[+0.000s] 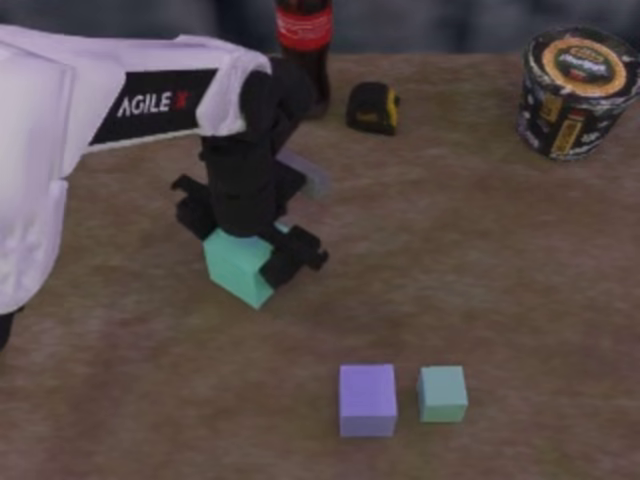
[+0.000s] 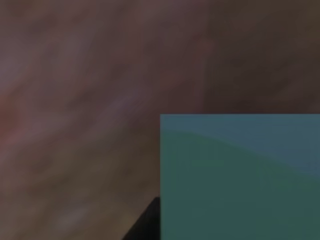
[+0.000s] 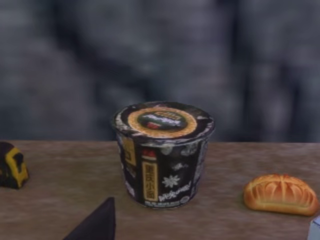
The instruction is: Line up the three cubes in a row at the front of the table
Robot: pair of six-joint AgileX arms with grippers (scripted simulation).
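The large teal cube is sitting left of centre in the top view, and your left tool is straddling it from above, black fingers on either side, apparently clamped on it. Whether it is already lifting off the counter you cannot tell from above. In the left wrist view the large teal cube is filling the lower right of the frame, right up against the camera, which fits a held cube.

The lavender cube and the small pale teal cube are already sitting just beside each other, apart by a small gap, at the lower centre of the top view. So the row is two-thirds built, and the likely reason for this grip is carrying the big cube down to join them. The bare counter to the left of the lavender cube looks like the natural slot; nothing is lying between the big cube and that slot.

A greyish block is lying just behind the left arm, partly hidden. A cola bottle, a tape measure and a noodle cup are lining the upper edge, well away from the row. A bread roll is showing only in the right wrist view.

Your right arm is out of the top view; its tool state you cannot tell.
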